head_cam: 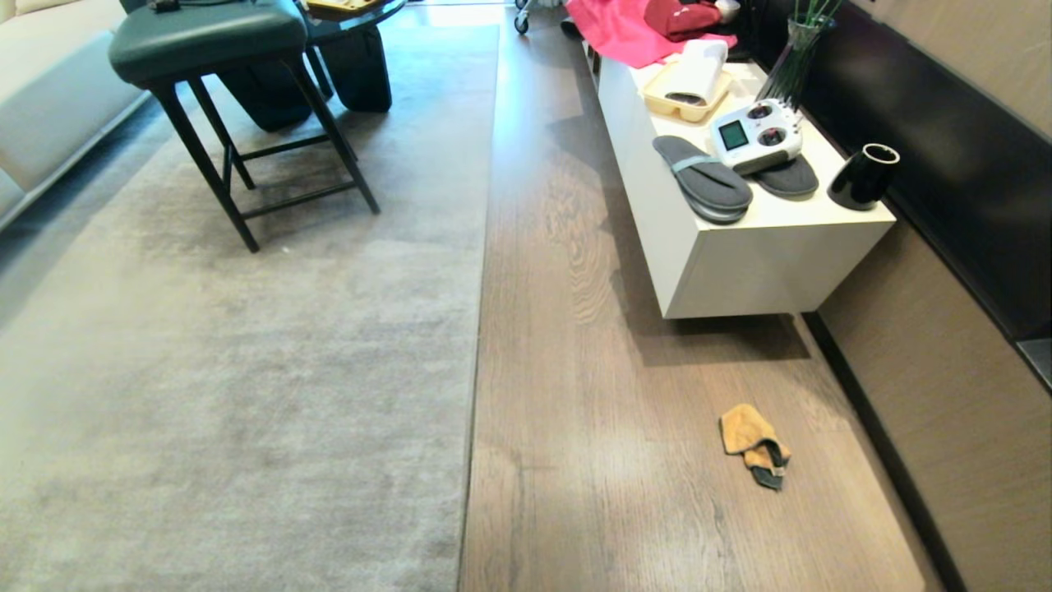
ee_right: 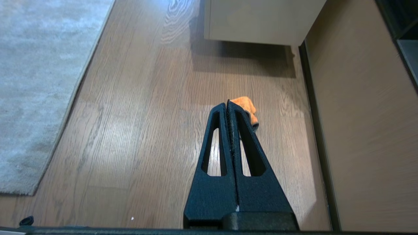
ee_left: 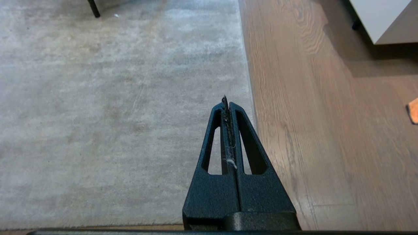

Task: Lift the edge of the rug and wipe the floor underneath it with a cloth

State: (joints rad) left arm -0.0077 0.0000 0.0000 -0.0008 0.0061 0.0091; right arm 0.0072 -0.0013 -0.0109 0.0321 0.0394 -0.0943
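A very large light grey rug (head_cam: 238, 370) covers the left part of the room, lying flat. Its straight rug edge (head_cam: 481, 329) runs away from the viewer and meets the floor (head_cam: 592, 460), a strip of brown wood-grain planks between the rug and the wall. A low white cabinet (head_cam: 740, 255) stands on the planks against the wall; on its top lie grey slippers (head_cam: 703, 177), a white remote controller (head_cam: 756, 136), a black cup (head_cam: 863, 177), a tray with a cream rolled towel (head_cam: 699, 70) and pink fabric (head_cam: 616, 33). A dark stool (head_cam: 222, 49) stands on the rug at the far end. The cloth (head_cam: 754, 444), orange-tan with dark trim, lies crumpled on the bare planks, nearer than the cabinet and well apart from the rug edge. The left gripper (ee_left: 226, 99) hangs above the rug just beside its border, fingers pressed together and empty. The right gripper (ee_right: 227, 104) hangs above the planks with the cloth beyond its tips, fingers likewise pressed together, holding nothing.
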